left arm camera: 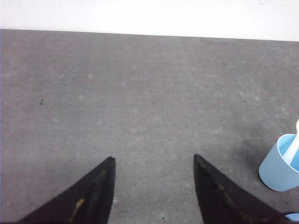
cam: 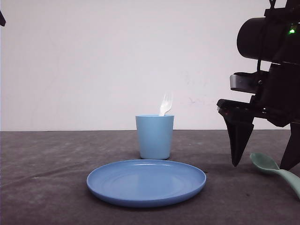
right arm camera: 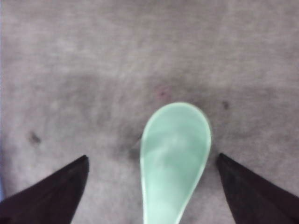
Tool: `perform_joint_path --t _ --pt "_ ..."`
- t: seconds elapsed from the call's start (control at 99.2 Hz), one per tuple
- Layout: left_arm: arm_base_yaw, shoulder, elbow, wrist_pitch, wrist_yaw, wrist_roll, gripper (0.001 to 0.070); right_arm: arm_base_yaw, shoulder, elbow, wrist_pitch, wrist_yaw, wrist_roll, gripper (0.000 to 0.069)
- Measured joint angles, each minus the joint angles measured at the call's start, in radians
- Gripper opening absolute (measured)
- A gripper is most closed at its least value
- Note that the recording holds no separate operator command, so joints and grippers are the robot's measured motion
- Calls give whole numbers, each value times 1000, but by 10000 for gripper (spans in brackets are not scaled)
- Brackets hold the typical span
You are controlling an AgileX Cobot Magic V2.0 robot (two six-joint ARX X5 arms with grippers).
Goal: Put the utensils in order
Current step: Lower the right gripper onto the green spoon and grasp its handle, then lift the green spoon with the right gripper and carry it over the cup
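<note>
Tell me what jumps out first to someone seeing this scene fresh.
The round blue plate lies front and centre on the grey table, with the light blue cup right behind it holding a white fork, tines up. On the right, the open right pincer straddles the mint-green spoon lying on the table.

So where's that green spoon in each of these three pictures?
Front view: the green spoon lies on the table at the far right, between the right gripper fingers.
Left wrist view: not in this picture.
Right wrist view: its bowl lies low in the middle, between the two dark fingers.
Shared landmark: the right gripper's open fingers flanking the spoon.
</note>
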State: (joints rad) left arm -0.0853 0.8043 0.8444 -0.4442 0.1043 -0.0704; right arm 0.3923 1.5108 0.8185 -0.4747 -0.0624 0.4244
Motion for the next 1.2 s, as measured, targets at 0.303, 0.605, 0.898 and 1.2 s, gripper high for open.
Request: perform_joint_path --t 0.303,0.605,0.898,1.2 --pt "0 0 0 2 0 0 318 10 16 6 0 47 3 338" --pt "0 0 0 2 0 0 318 14 20 6 6 57 3 215" --pt "0 0 0 2 0 0 318 14 20 6 8 56 3 188" --pt "0 0 0 3 0 0 318 32 -25 7 10 36 -31 184"
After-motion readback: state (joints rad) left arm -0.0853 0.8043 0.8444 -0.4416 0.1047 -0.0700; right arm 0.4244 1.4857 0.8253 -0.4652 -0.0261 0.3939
